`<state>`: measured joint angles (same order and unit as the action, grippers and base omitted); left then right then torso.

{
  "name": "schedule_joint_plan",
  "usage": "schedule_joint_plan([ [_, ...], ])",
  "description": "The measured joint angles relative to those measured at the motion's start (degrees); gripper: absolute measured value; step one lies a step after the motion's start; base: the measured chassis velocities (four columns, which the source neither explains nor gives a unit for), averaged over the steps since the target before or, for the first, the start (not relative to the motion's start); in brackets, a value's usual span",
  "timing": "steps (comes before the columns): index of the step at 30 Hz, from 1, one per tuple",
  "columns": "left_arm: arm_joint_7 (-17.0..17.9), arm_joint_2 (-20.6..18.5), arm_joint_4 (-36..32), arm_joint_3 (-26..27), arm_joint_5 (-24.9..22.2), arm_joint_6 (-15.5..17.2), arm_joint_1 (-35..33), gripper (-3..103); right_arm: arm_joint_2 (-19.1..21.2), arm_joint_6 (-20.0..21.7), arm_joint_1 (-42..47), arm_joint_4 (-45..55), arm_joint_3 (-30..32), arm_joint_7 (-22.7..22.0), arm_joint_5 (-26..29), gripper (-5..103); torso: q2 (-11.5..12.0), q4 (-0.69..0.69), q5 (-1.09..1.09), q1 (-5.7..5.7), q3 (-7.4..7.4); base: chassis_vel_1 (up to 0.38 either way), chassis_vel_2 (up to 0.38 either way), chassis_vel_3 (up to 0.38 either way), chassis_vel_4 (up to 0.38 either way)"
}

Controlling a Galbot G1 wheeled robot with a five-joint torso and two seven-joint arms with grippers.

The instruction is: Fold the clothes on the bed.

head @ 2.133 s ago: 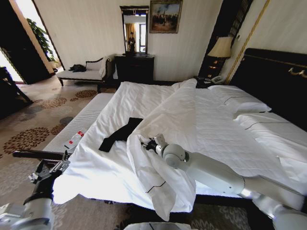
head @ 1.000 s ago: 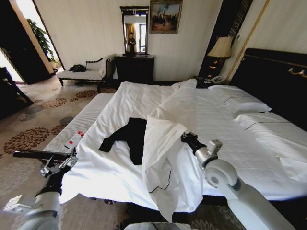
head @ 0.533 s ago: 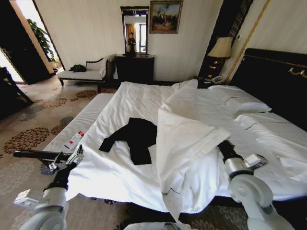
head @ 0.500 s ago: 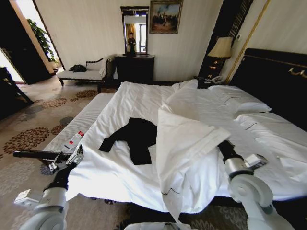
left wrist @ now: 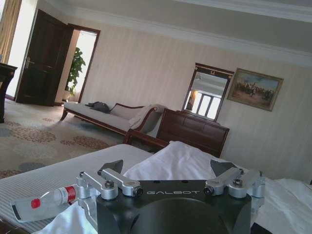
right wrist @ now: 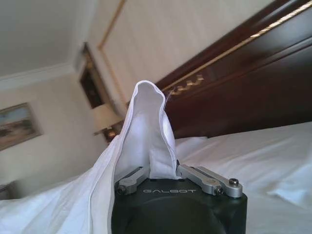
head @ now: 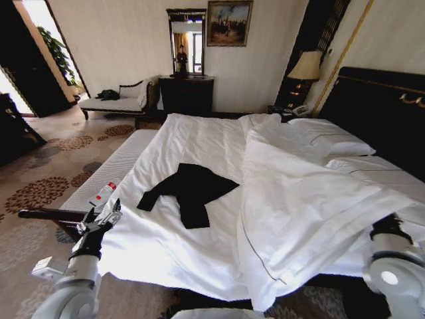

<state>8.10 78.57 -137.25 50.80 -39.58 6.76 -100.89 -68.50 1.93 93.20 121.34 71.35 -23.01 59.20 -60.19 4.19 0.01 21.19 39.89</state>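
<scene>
- Black T-shirt [head: 189, 191] lies on the bed [head: 199, 136], on the sheet near its left edge, nearer the foot than the pillows; crumpled, one sleeve stretched toward the foot corner, lettering not visible. Fully uncovered.
- White duvet [head: 299, 206] is drawn to the bed's right side, its turned-back edge just beside the shirt.
- Right gripper [right wrist: 163, 170] at the right edge, pinching a duvet fold.
- Left gripper [left wrist: 168, 183] off the left foot corner, fingers spread, empty.
- Risk: if the fold slips loose, the duvet may slump back over the shirt.
- Risk: bottle [head: 101, 195] near the left edge could be knocked when the left arm reaches in.
</scene>
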Motion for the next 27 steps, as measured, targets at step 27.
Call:
schedule_joint_plan([
  [27, 0.13, -0.35, 2.31, -2.25, -0.22, -0.37, 3.10, 100, -0.36, -19.26, 2.42, -33.42, 8.02, -9.88, -6.71, 2, 0.01, -0.10, 0.03, 0.02, 0.00, 0.000, 0.000, 0.000, 0.000],
])
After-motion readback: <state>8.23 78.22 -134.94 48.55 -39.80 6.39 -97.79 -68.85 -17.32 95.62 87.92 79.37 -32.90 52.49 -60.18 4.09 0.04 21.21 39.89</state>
